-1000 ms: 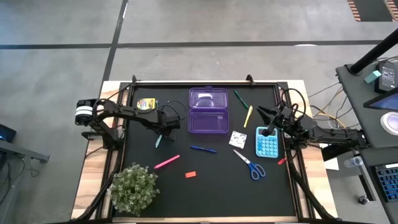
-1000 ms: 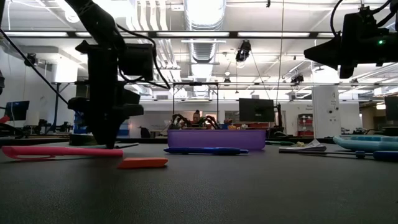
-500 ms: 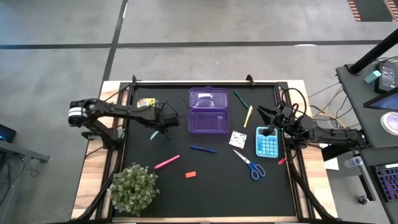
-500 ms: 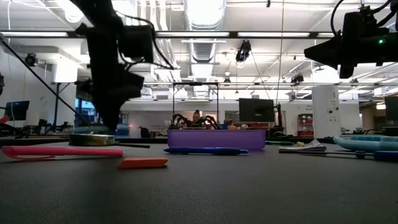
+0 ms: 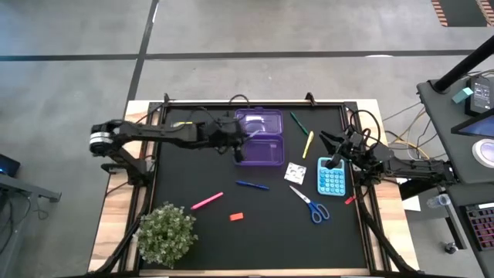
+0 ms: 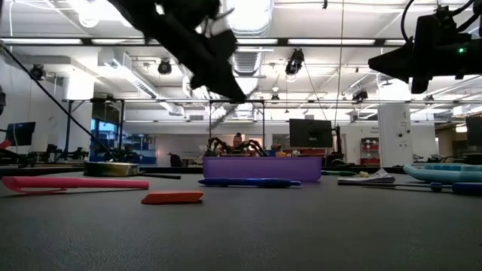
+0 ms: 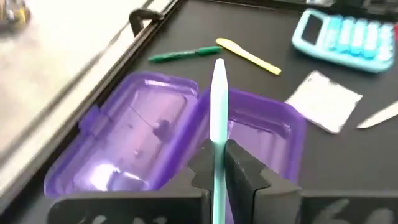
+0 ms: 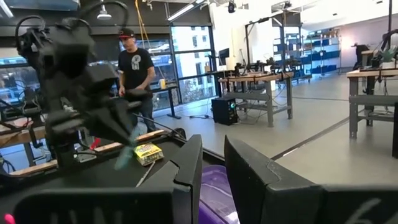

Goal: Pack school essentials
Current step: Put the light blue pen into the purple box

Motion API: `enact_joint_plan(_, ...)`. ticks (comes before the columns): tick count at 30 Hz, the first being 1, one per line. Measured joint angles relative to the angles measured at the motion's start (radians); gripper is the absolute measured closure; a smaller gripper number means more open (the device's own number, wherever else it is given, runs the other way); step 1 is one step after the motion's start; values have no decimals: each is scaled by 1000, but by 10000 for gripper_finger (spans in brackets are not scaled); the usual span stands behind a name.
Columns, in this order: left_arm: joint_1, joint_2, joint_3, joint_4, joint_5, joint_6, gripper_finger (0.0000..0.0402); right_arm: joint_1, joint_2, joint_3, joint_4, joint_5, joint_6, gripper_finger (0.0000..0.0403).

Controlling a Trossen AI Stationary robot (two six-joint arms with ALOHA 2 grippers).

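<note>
My left gripper (image 7: pixel 216 148) is shut on a teal pen (image 7: pixel 219 93) and hovers over the open purple case (image 5: pixel 258 137) near the table's far edge. My right gripper (image 5: pixel 333 157) is open and waits above the teal calculator (image 5: pixel 331 179). On the black mat lie a green pen (image 5: pixel 297 121), a yellow pen (image 5: pixel 308 144), a white patterned square (image 5: pixel 294 171), blue-handled scissors (image 5: pixel 311 205), a blue pen (image 5: pixel 252 184), a pink marker (image 5: pixel 207 201) and a red eraser (image 5: pixel 236 217). My left arm partly hides the crayon box (image 5: pixel 182 123). My left gripper pinches the teal pen between its two fingers, at a stretch of the barrel (image 7: pixel 217 134) back from the tip. The pen runs along the fingers, and its free end sticks out ahead of them. It is lifted clear, above the purple case's hinge (image 7: pixel 199 106).
A bushy potted plant (image 5: pixel 166 232) stands at the near left corner. The case's lid (image 5: pixel 258 122) lies flat on the far side of its tray (image 5: pixel 258 152). In the right wrist view a person (image 8: pixel 135 71) stands beyond the table. The mat's near middle is bare.
My left gripper has lifted the teal pen off the mat left of the case. It has carried the pen up and toward the table's right and far edge, and now holds it over the purple case. The right arm has kept still.
</note>
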Motion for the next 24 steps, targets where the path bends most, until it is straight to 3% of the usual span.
enact_joint_plan(12,-5,214,66,58,47,321,401,0,1,0,-11,0,7,344)
enact_joint_plan(24,20,235,52,81,54,326,373,0,1,0,-3,1,11,344)
